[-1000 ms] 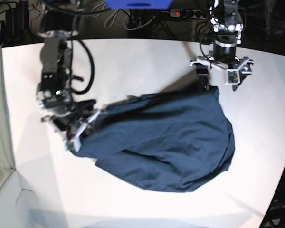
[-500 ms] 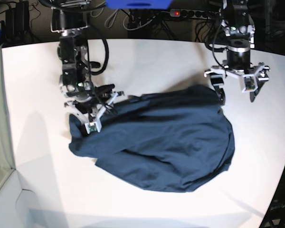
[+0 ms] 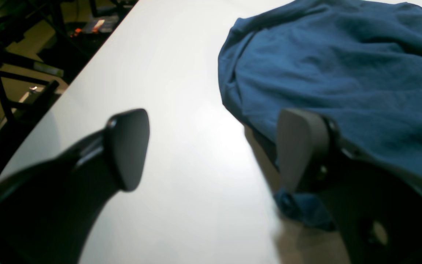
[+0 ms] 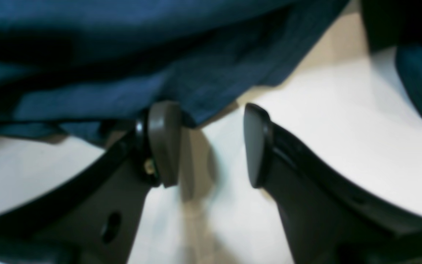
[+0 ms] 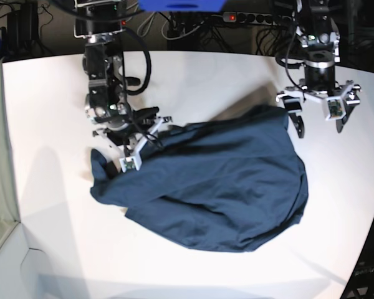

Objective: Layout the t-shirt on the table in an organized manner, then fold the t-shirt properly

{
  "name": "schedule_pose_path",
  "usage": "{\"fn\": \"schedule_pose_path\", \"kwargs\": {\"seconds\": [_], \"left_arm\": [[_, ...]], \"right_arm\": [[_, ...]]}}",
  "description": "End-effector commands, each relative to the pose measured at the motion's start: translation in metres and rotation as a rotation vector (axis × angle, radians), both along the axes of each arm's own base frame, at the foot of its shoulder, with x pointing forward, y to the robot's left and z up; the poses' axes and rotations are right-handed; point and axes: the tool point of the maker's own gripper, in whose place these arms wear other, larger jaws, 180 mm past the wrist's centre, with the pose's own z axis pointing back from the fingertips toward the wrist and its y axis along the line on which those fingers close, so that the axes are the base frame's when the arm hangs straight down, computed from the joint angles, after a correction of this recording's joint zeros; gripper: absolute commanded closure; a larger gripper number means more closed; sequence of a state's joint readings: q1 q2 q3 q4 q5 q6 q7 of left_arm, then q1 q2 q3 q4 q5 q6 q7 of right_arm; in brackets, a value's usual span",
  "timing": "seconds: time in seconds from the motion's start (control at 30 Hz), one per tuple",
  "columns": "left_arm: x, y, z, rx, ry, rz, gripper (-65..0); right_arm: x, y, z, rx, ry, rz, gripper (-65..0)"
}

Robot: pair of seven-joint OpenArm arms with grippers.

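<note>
Laying-out step, not yet folding. The soft, dark navy-blue short-sleeved cloth t-shirt lies on the broad, smooth, matte white tabletop as a rumpled, rounded heap: no sleeve, hem or collar spread flat, folds running across it.

Left pincer: pads standing wide apart, nothing between them, only bare tabletop in the gap. The shirt's edge is just beside and partly behind its right-hand pad; cloth bulges up beyond. Dark, smooth, rounded plastic pads.

Right pincer: pads apart, gap empty. A drooping fold of the shirt hangs just ahead, touching or nearly touching the left-hand pad; cannot tell which. More cloth sits off to its upper right.

In the base view both pincers hover at opposite upper edges of the heap, neither clamped on cloth.

Judgement: next move calls for each pincer to pick a true edge or corner near it, close on one layer only, then draw outward to flatten. Thin, limp knit: it will likely drag and bunch, and a grip through doubled layers would probably keep the heap tangled.
</note>
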State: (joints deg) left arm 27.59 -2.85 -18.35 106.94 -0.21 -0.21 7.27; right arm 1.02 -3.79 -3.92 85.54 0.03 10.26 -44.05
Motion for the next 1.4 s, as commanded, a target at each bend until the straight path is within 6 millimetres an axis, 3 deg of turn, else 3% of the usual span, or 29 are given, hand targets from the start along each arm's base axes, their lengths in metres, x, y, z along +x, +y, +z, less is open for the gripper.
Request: {"fn": "schedule_pose_path", "kwargs": {"seconds": [0.0,0.1,0.23,0.3,0.37,0.6,0.73,0.93,1.1,1.27,1.37], "left_arm": [[0.003,0.005,0.015,0.023,-0.054,0.008,-52.3],[0.013,0.015,0.023,0.031,-0.084,0.032,-52.3],[0.025,0.028,0.022,0.032,-0.098,0.064,-52.3],[0.030,0.036,0.023,0.034,-0.106,0.084,-52.3],[0.037,0.042,0.026,0.036,-0.122,0.099,-52.3],[0.062,0.047,0.024,0.018,-0.140,0.110,-52.4],[0.073,0.049,0.018,0.002,-0.136,0.117,-52.4],[0.087,0.051,-0.012,-0.037,-0.075,0.130,-52.4],[0.091,0.049,-0.016,-0.048,-0.067,0.128,-52.4],[0.095,0.045,-0.015,-0.057,-0.075,0.123,-52.4],[0.099,0.030,-0.016,-0.058,-0.071,0.082,-52.4]], "right_arm": [[0.010,0.003,0.009,0.012,-0.036,-0.002,-28.3],[0.009,0.005,-0.003,0.018,-0.019,-0.001,-23.5],[0.009,0.003,-0.015,0.017,-0.006,-0.003,0.0],[0.010,0.000,-0.010,0.013,-0.021,-0.008,0.0],[0.000,-0.018,-0.006,-0.024,-0.026,-0.015,0.0],[-0.019,-0.046,0.073,-0.075,-0.201,-0.054,0.0],[-0.028,-0.074,0.098,-0.109,-0.235,-0.126,0.0],[-0.054,-0.131,0.084,-0.184,-0.149,-0.257,0.0],[-0.079,-0.165,0.076,-0.243,-0.104,-0.317,0.0],[-0.080,-0.190,0.085,-0.269,-0.124,-0.387,0.0],[-0.058,-0.198,0.105,-0.263,-0.190,-0.416,0.0]]}}
